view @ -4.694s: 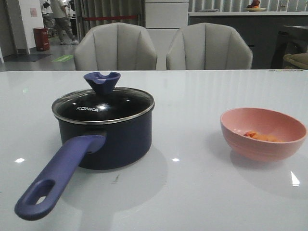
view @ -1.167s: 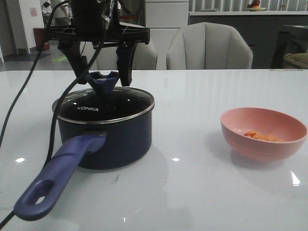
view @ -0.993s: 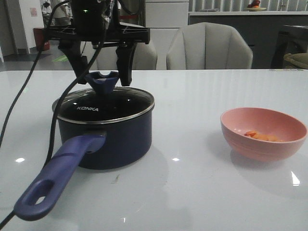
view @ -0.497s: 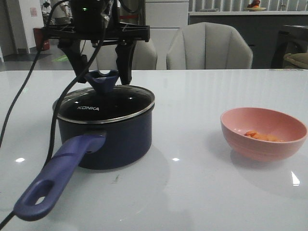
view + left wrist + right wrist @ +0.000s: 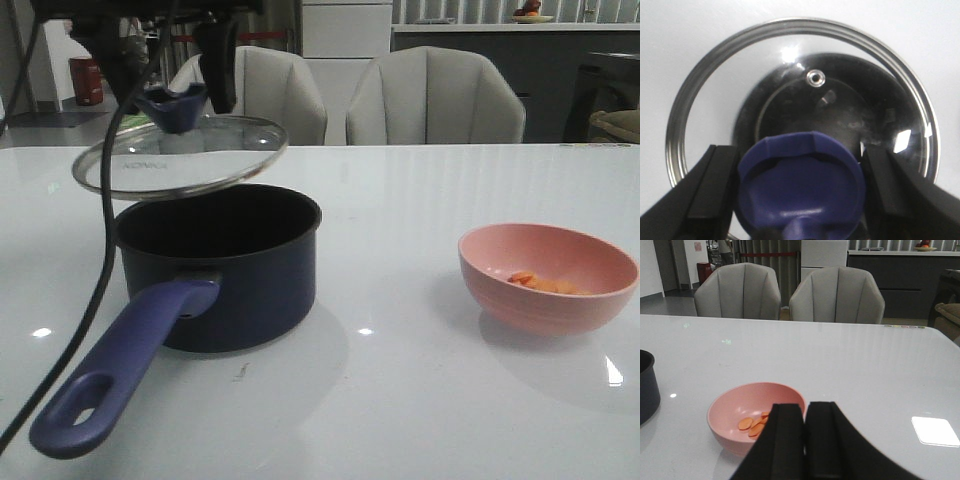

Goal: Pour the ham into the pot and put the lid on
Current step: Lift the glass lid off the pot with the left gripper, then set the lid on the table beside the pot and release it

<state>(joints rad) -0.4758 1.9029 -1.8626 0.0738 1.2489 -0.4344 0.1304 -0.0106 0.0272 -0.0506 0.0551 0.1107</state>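
White table [image 5: 420, 400], faint "KONKA" on lid [image 5: 180, 153] in left claw [image 5: 175, 95]

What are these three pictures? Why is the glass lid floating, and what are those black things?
It's a robot with two arms, and each arm ends in a gripper, like a pinching hand. One picture looks forward over the white table. The other two come from little cameras on the robot's wrists. The lid isn't floating: the left gripper pinches its blue knob and holds it above the dark pot, tilted a bit. The black things are the gripper's fingers. The right gripper is shut and holds nothing; it is near the pink bowl with little orange ham pieces inside.
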